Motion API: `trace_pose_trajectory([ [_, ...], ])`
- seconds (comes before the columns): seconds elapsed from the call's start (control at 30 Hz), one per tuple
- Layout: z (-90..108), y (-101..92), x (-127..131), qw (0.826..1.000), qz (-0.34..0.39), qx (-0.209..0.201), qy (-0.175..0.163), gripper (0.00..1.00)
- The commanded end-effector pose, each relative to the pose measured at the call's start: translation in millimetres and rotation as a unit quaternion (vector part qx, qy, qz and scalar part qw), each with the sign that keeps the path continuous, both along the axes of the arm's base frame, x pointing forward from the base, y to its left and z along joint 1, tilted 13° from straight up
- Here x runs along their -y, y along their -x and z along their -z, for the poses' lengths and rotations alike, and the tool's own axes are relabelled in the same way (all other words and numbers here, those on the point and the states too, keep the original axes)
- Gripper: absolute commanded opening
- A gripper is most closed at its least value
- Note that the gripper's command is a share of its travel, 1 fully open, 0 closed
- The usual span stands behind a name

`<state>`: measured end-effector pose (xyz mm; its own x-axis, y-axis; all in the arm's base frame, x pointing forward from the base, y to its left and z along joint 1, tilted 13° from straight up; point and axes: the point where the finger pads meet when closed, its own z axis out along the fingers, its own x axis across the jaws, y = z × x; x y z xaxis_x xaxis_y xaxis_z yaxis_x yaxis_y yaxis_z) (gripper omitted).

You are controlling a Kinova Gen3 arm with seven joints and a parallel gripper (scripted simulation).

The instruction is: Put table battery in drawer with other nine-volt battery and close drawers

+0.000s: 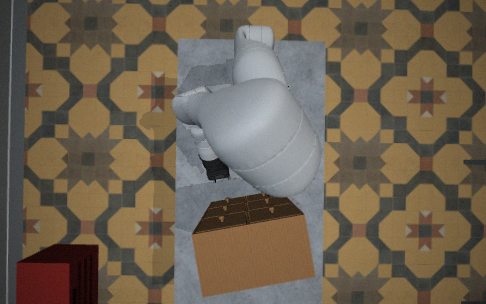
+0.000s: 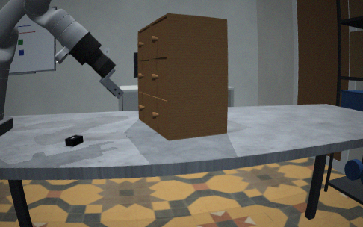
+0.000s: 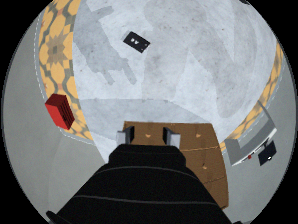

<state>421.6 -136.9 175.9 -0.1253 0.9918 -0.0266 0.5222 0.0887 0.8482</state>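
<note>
Lying near the long edge of the pale grey tabletop (image 1: 310, 50) (image 2: 269, 127) (image 3: 165, 75), the small black box-shaped battery (image 2: 74, 140) (image 3: 136, 42) is probably light, rigid and smooth, best gripped squarely across its narrower sides. The black-and-grey two-finger gripper (image 1: 216, 181) (image 2: 119, 94) (image 3: 148, 132) is spread wide.

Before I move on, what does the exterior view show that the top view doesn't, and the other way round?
Only the exterior view: the nine-volt battery lying on the table, the tool's open fingers short of the chest's front, and the whiteboard on the wall.

Only the top view: the red cabinet on the floor and the chest's whole top face.

Both: the arm, the table, the chest and its six drawers, all looking pushed in.
</note>
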Motion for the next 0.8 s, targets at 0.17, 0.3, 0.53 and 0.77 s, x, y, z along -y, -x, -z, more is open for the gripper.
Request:
trace_pose_trajectory([
  [0.17,0.4,0.3,0.9,1.000,0.001,0.000,0.000,0.67],
  [0.3,0.4,0.3,0.9,1.000,0.001,0.000,0.000,0.67],
  [0.53,0.4,0.3,0.9,1.000,0.001,0.000,0.000,0.67],
  [0.77,0.4,0.3,0.9,1.000,0.001,0.000,0.000,0.67],
])
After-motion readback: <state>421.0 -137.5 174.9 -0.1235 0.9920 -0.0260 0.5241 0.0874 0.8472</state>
